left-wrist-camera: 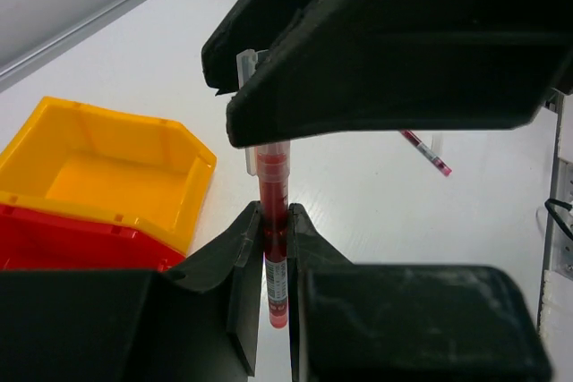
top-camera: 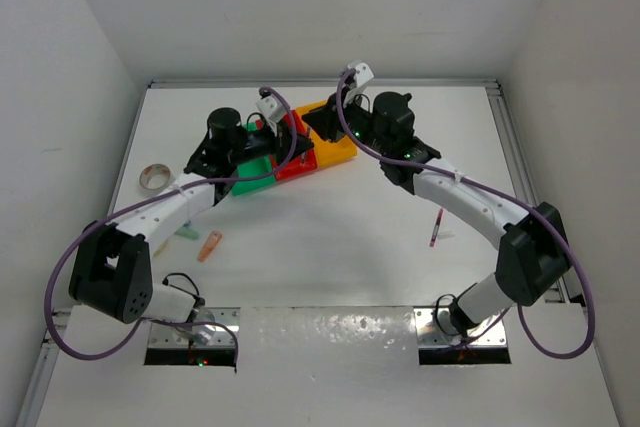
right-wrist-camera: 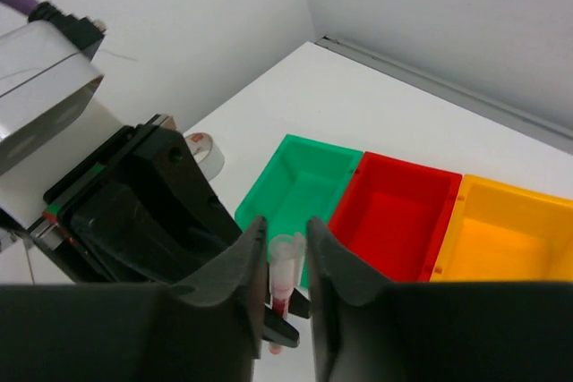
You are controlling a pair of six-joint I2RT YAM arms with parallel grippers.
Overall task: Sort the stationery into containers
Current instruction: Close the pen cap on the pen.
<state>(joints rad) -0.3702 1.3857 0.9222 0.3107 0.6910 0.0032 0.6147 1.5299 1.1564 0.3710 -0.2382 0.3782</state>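
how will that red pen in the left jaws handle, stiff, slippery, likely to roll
Slim red pen with clear cap looks rigid: it stands straight while the left gripper pinches only its lower part. Its smooth round plastic barrel may slip or pivot in the jaws. Set down, it would probably roll on the flat white table.

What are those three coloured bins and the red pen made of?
The green bin, red bin and yellow bin look like moulded plastic: uniform colour, thin walls, a soft sheen. The red pen seems to be clear plastic, since red shows through its see-through barrel and cap, though I cannot be sure.
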